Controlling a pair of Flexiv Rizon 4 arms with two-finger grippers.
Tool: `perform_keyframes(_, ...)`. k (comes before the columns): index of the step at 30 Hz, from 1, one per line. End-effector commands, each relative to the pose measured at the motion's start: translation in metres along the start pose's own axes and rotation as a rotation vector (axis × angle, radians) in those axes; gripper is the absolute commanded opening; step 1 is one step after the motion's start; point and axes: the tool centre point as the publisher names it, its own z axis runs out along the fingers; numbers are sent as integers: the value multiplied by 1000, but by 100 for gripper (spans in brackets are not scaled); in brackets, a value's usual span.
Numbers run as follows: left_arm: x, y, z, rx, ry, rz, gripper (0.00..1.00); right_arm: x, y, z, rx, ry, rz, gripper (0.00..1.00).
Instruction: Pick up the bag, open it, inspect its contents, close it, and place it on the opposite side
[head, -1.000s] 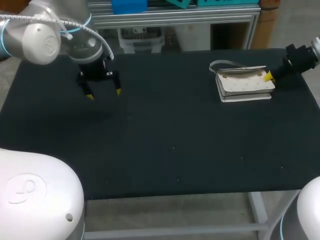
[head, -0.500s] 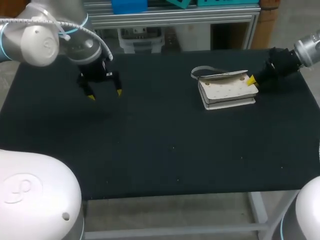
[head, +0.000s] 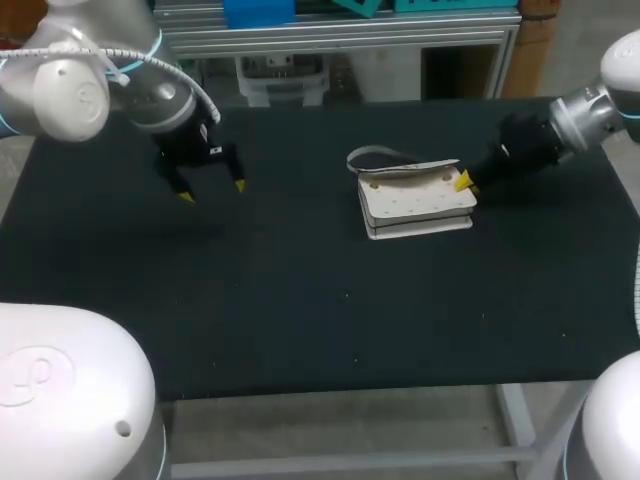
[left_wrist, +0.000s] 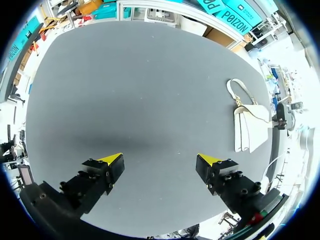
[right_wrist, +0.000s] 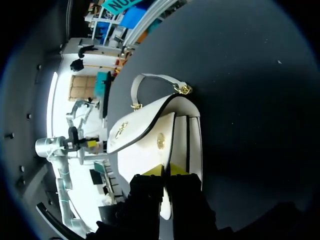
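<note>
The right gripper is pinching the near end of the white bag, its yellow tips pressed close together on the bag's edge. In the head view only one tip is showing. In the right wrist view the black fingers are covering that edge of the bag, so the exact grip point is hard to make out. The flap is lifted away from the bag's front, baring the clasp, and the strap is curling on the surface ahead of the gripper. The left gripper is hanging open over bare surface. The bag is lying well off beside its right finger, looking small there, with its far end partly hidden.
</note>
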Motion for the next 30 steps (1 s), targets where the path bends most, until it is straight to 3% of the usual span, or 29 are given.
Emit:
perform_keyframes(1,-1,-2,4,-5,19,-1,100,5,-13,11,-316,-70,53,0)
perform_keyframes(17,0,-3,3,-3,22,-12,100,7,-13,14,-311,-49,54,0)
perform_keyframes(24,15,2,12,-37,88,-22,100,29,-23,67,-215,41,36,0)
perform_keyframes(30,18,3,15,-53,96,-27,100,47,-29,94,-151,90,35,0)
